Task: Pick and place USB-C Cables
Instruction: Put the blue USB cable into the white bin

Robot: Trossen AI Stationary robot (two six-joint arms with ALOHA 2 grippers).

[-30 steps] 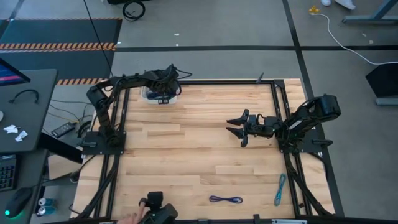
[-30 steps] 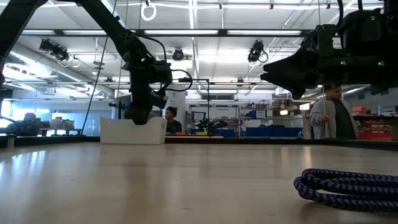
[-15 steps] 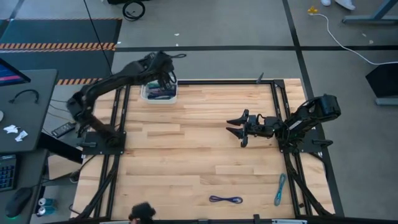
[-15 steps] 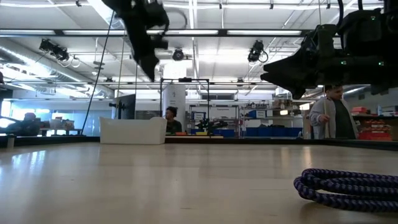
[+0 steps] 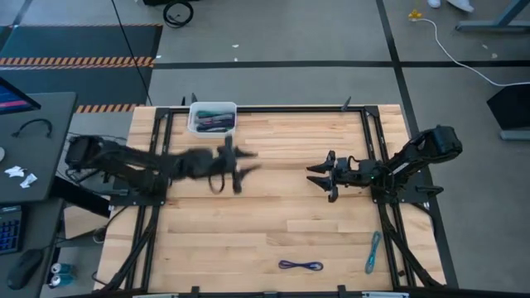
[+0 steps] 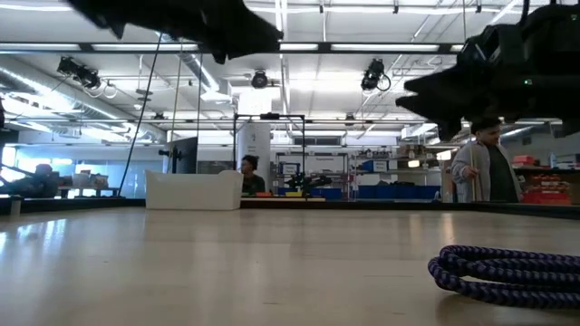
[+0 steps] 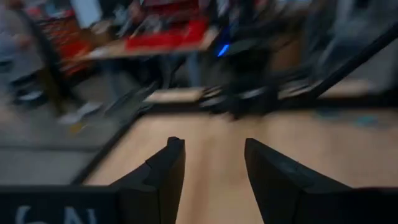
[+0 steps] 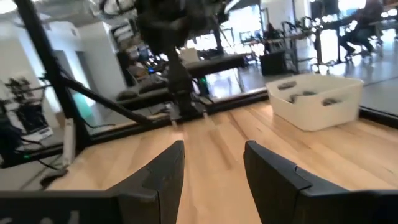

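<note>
Left gripper (image 5: 230, 164) has swung away from the white bin (image 5: 213, 117) at the bench's far-left corner, fingers open and empty, so that drop's done. Purple cable (image 5: 301, 266) and teal cable (image 5: 373, 252) lie along the near edge; right gripper (image 5: 323, 175) hovers open.

Bare table (image 5: 273, 219) lies between both grippers. Obstacles: white bin (image 5: 213, 117) at far edge; purple cable (image 5: 301, 266) and teal cable (image 5: 373, 252) near front.

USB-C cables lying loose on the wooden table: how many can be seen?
2: a purple braided cable near the front edge and a teal cable to its right. More cables lie in the white plastic bin, where they cannot be counted.
</note>
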